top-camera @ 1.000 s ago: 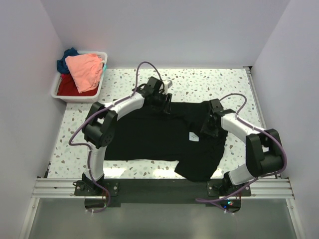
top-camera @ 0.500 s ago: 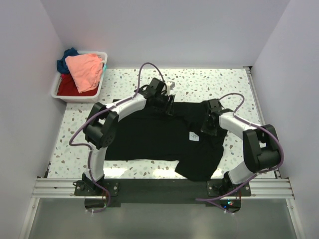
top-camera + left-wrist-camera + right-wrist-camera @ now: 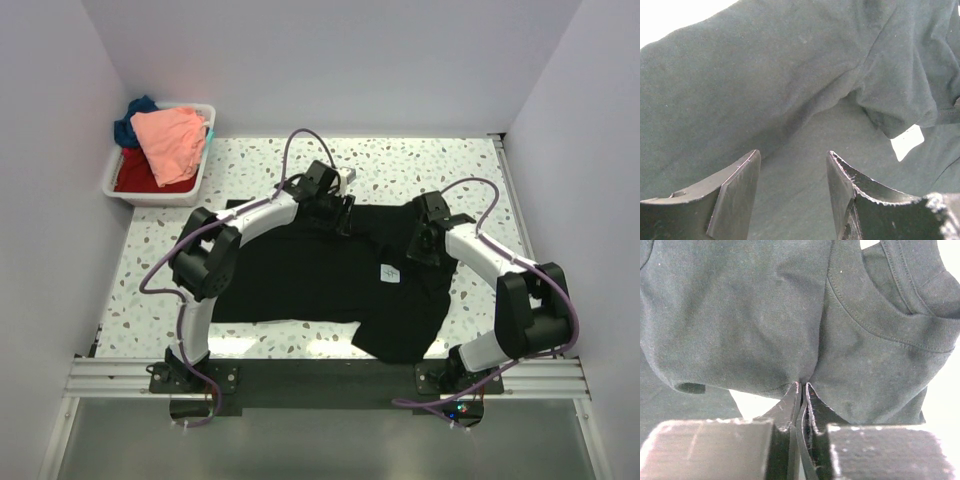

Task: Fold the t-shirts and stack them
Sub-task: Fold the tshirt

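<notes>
On the speckled bench (image 3: 400, 170), between the two arms, the black t-shirt (image 3: 300, 275) lies spread out but uneven, its near right corner bunched toward the bench edge and its white neck label (image 3: 390, 272) facing up.

Right tool (image 3: 801, 386): a second ago its jaws stood partly apart over the cloth. They are now closed flat together, with a small pinch of black fabric gathered between them just beside the ribbed collar (image 3: 875, 315). Creases run from the cloth into the jaws, which suggests a real grip rather than a mere touch.

Left tool (image 3: 793, 156): wide apart and holding nothing. It hovers over the far edge of the garment near a sleeve and has crept only slightly along that edge over the last second.

The change probably marks the end of reaching and the start of handling on the right side. The left side has yet to take its hold, so a two-point lift or fold is not yet possible.

Salmon-pink shirt (image 3: 170, 140), red shirt (image 3: 135, 175) and dark blue shirt (image 3: 135, 110): heaped in the white bin (image 3: 112, 180) at the far left corner, unfolded. Most of the task remains.
</notes>
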`<state>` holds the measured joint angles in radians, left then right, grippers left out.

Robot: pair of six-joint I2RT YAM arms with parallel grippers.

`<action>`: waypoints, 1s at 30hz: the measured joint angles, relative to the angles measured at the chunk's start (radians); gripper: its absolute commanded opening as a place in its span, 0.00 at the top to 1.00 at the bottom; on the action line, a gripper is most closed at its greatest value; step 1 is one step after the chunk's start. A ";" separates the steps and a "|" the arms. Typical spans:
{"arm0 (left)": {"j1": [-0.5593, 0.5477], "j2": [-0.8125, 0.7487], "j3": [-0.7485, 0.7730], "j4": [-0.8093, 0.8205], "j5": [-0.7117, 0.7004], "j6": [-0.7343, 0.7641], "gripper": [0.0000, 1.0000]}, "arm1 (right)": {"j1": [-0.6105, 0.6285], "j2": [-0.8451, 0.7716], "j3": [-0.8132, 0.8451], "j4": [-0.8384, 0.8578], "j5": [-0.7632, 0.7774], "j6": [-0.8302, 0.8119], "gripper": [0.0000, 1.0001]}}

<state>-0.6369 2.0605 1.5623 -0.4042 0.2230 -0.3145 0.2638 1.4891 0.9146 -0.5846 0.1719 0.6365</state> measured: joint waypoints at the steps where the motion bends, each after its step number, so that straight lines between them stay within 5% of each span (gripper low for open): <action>1: 0.000 0.000 -0.001 0.000 0.000 0.000 0.40 | 0.000 0.000 0.000 -0.002 0.001 -0.001 1.00; 17: -0.074 -0.003 -0.006 0.003 0.051 0.026 0.40 | 0.000 -0.064 0.034 -0.091 0.174 0.000 1.00; 30: -0.192 -0.066 -0.126 0.122 0.032 0.058 0.41 | -0.008 0.080 0.195 -0.078 0.257 0.006 1.00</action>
<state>-0.8291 1.9945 1.4361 -0.2825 0.2546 -0.2569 0.2562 1.5688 1.1099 -0.6628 0.4290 0.6430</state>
